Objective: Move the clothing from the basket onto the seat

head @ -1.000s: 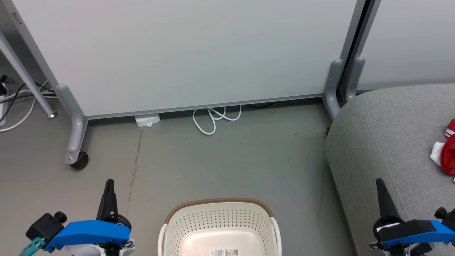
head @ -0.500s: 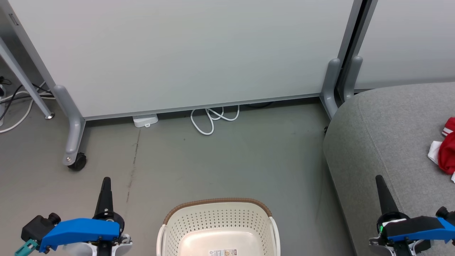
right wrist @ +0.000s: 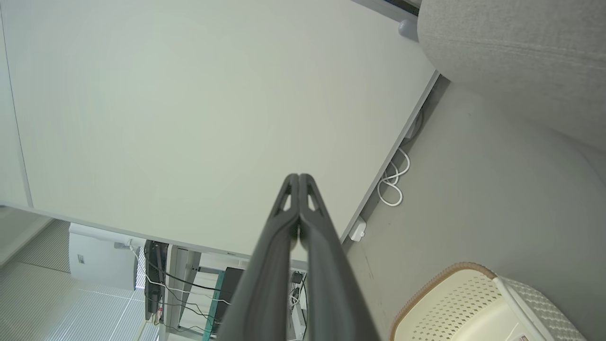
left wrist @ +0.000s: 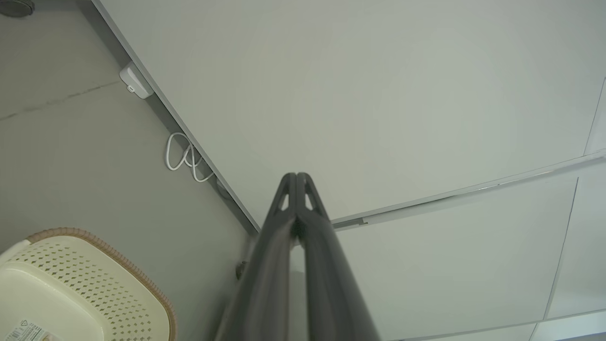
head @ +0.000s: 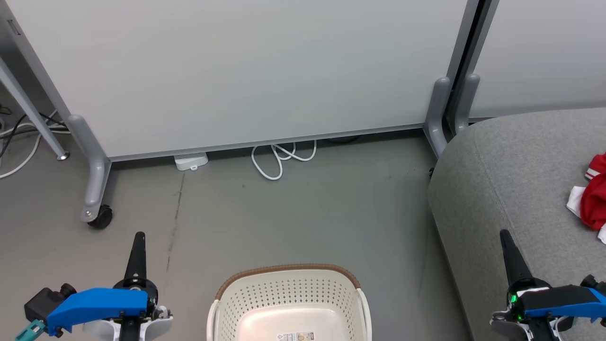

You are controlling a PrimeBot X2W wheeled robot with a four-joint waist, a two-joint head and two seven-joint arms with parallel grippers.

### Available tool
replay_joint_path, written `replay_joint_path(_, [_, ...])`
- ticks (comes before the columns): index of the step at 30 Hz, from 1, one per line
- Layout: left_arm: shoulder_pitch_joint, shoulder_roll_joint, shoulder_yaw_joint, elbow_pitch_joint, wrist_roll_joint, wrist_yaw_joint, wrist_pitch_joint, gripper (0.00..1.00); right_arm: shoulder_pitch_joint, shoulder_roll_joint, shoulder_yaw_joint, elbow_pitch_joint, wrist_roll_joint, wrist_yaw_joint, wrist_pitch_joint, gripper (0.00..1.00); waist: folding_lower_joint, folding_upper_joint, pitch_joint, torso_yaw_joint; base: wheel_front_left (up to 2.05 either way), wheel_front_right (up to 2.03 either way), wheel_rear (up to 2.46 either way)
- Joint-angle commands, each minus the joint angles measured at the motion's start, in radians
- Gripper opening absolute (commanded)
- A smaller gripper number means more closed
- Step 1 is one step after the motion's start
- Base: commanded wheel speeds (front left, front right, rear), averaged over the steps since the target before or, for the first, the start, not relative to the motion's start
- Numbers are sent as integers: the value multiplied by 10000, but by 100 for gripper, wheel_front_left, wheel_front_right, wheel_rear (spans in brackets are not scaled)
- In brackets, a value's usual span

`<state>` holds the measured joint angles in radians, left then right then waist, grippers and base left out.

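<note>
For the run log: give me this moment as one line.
laundry basket: no clothing visible inside | red clothing: on grey sofa seat | left gripper: shut, empty | right gripper: shut, empty

**View swings slightly right**

Your view pans: the cream-white perforated plastic basket point(head: 289, 293) and grey fabric sofa seat point(head: 511, 180) slide left, more bright red clothing point(head: 594, 203) shows, and a green light point(head: 513, 299) now glows on the dark-fingered right gripper point(head: 504, 234).

Print on the basket point(head: 287, 290) sticker point(head: 297, 336) is illegibly small.
</note>
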<state>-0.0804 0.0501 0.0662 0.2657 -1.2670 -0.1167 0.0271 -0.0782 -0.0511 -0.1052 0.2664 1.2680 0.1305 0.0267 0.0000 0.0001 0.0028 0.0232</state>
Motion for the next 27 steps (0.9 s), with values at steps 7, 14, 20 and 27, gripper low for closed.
replay_joint_path(7, [-227,4,139,-119,-709,-90,198,0,-246,-4,-40,-136,730,3,199,0,0,-1,1,-36,0,0,0])
replay_joint_path(14, [-258,4,223,-146,-1298,-109,345,0,-251,0,-56,-160,1320,3,357,0,0,-1,1,-73,0,0,0])
replay_joint_path(20, [-283,3,297,-164,-1782,-129,474,0,-288,3,-66,-175,1801,4,478,0,0,-1,1,-104,0,0,0])
replay_joint_path(27, [-310,3,369,-189,-2321,-139,608,0,-290,5,-78,-191,2326,4,609,0,0,-1,2,-141,0,0,0])
